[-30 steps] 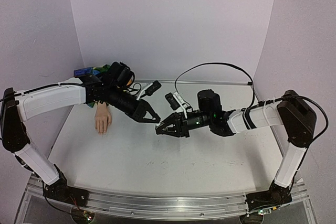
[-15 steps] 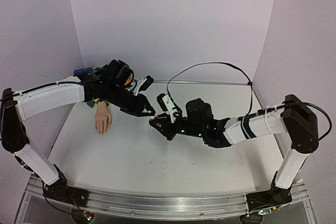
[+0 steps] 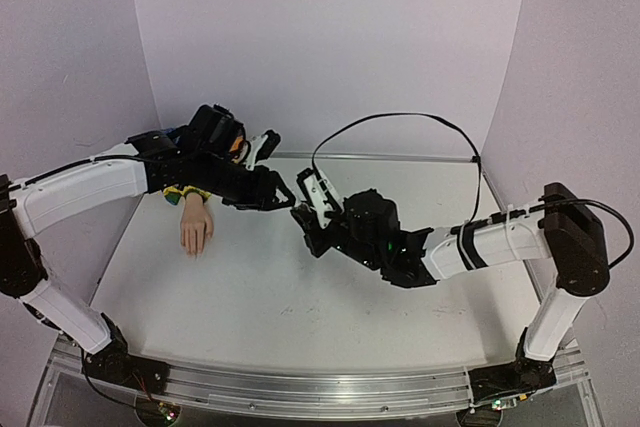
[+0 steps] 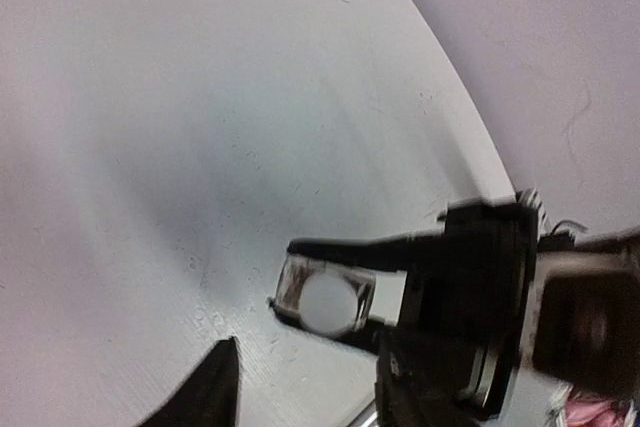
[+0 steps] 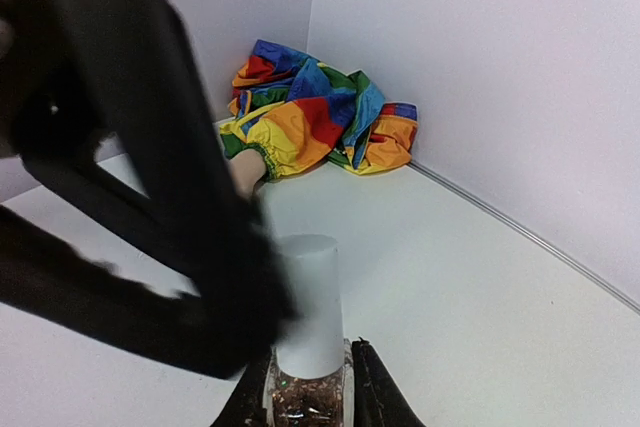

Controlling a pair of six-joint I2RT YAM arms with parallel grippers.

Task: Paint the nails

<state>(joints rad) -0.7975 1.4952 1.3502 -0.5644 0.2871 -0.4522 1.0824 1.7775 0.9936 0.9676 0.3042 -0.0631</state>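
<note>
The pale mannequin hand (image 3: 196, 228) lies palm down at the left of the table, its nails too small to make out. Its rainbow sleeve (image 5: 310, 122) is bunched in the back corner. My right gripper (image 3: 304, 220) is shut on a small glitter-filled bottle (image 5: 305, 399) with a white cap (image 5: 308, 302). My left gripper (image 3: 285, 197) sits just left of that cap, jaws apart; its blurred black fingers (image 5: 215, 277) reach the cap's side. The left wrist view shows the cap (image 4: 326, 304) end-on and one of its own fingers (image 4: 212, 389) apart from it.
Lilac walls close the table at the back and on both sides, with a metal strip (image 3: 400, 157) along the back edge. A black cable (image 3: 400, 119) loops above the right arm. Bare white tabletop (image 3: 300, 307) lies in front of both grippers.
Both grippers have shifted toward the back left. The right one has turned the bottle so its cap faces the left gripper. The left jaws, shut earlier, have come apart beside the cap.
</note>
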